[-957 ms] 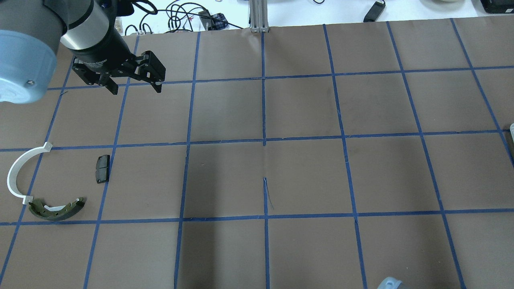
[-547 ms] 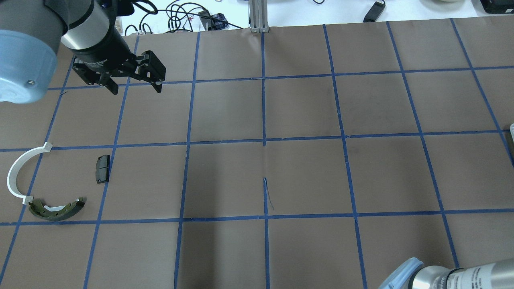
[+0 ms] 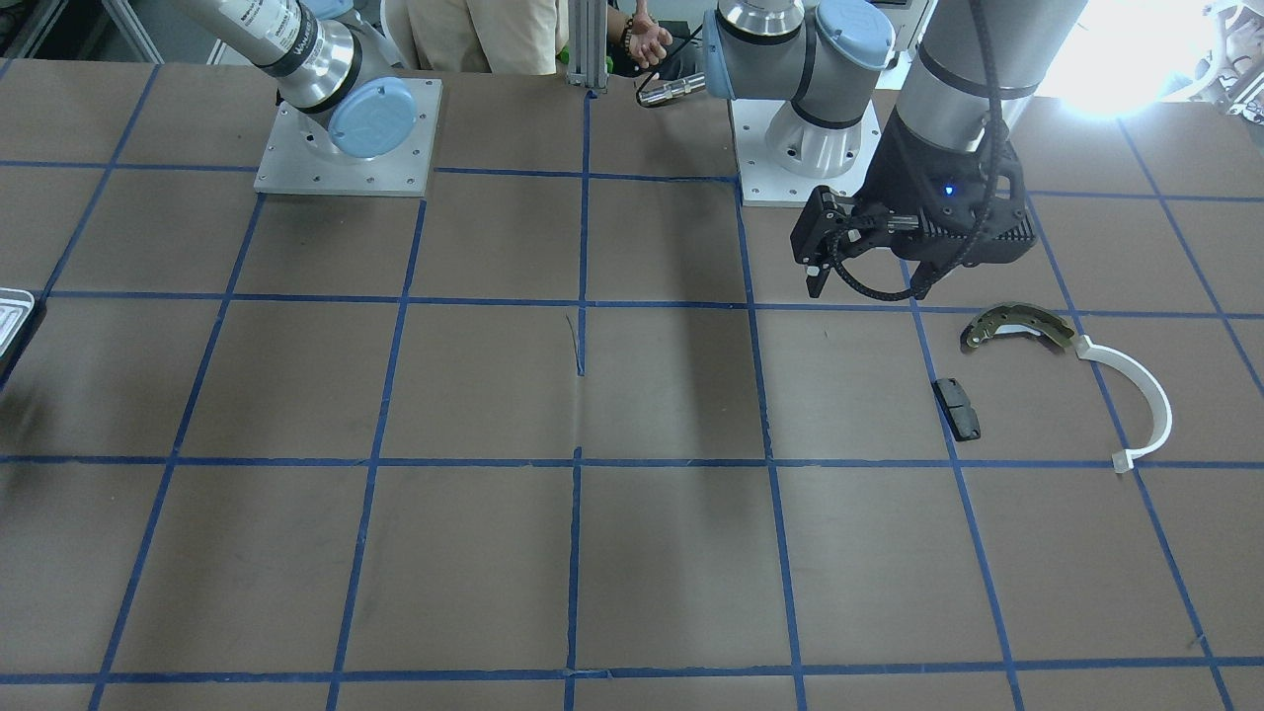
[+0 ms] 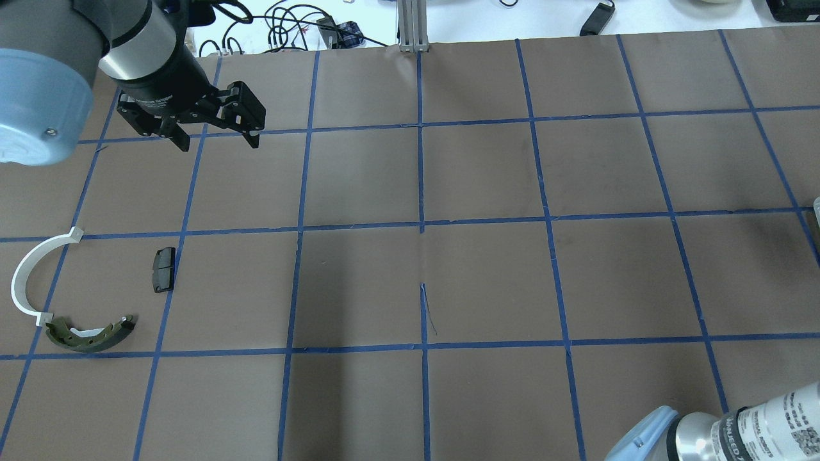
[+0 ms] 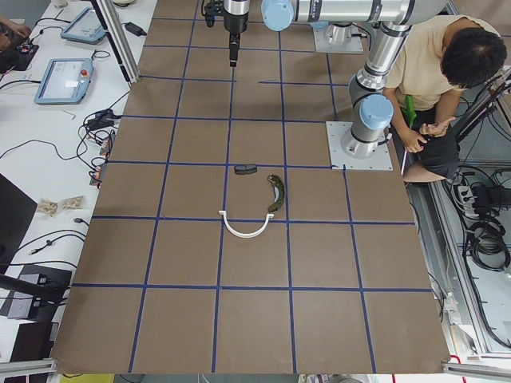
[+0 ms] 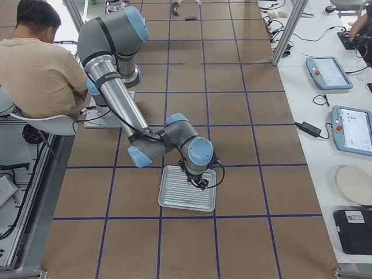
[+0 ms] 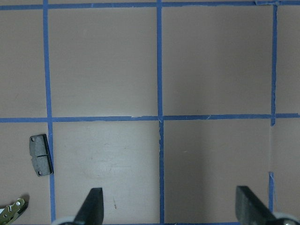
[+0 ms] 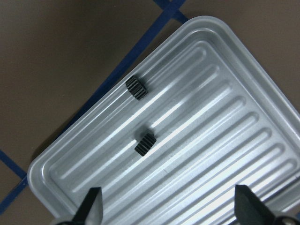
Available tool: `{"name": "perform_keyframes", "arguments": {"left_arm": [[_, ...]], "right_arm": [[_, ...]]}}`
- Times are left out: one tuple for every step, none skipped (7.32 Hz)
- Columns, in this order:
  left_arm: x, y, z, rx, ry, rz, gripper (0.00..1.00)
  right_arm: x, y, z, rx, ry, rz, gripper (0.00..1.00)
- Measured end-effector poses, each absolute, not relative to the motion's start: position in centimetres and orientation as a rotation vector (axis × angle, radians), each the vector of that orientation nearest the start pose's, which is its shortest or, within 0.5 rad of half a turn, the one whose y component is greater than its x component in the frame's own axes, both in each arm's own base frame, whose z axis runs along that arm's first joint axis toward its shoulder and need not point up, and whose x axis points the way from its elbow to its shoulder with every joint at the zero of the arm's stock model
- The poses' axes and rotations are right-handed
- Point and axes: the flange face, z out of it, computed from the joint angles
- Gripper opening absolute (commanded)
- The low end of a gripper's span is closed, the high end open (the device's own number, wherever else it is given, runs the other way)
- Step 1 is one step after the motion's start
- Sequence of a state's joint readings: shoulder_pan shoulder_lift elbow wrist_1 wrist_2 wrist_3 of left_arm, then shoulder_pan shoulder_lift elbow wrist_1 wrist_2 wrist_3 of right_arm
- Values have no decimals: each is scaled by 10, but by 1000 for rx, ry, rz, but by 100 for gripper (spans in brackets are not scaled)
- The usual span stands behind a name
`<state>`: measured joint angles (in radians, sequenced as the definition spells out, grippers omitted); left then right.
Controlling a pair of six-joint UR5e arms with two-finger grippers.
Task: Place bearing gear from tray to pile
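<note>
Brown paper table cover (image 4: pixel 487 282) is ruled into squares by blue tape lines (image 4: pixel 421 173). At its far edge a silver aluminium profile post (image 4: pixel 413 25) is stood upright, with a tangle of black cables (image 4: pixel 279 27) lying to one side of it. In the side views a dark-haired person in a beige T-shirt (image 5: pixel 427 60) is seated at the table's edge, and two grey-framed tablets (image 6: pixel 329 72), a round off-white plate (image 6: pixel 356 185) and a flat black box (image 6: pixel 353 231) are laid on a white side bench (image 6: pixel 305 104).

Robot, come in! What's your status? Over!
Left gripper open, empty, hovering beyond pile. Right gripper open above tray. Near gear and far gear in tray, ungrasped. Nothing between.
</note>
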<state>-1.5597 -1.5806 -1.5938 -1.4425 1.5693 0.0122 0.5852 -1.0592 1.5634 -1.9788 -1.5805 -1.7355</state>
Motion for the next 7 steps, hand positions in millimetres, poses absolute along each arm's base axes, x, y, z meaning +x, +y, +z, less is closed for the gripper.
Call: {"name": "perform_keyframes", "arguments": {"left_arm": [[-128, -506, 485, 1, 3138, -150, 100], [-128, -506, 485, 0, 3139, -150, 100], [-128, -507, 485, 0, 3139, -150, 100], [-128, -507, 484, 0, 3139, -149, 100], [-128, -507, 484, 1, 3139, -148, 100], [-128, -506, 484, 3, 3138, -147, 100], [-128, -506, 484, 7, 3138, -146, 100]], "right_arm": [[-457, -462, 217, -1110, 2834, 42, 76], [-452, -458, 204, -1106, 2842, 38, 76], [-448, -456, 195, -1099, 2859, 33, 76], [-445, -455, 191, -1077, 2876, 23, 76], [-443, -455, 187, -1051, 2882, 5, 72], [-441, -455, 185, -1037, 2882, -8, 54], [-440, -455, 183, -1033, 2881, -14, 31]]}}
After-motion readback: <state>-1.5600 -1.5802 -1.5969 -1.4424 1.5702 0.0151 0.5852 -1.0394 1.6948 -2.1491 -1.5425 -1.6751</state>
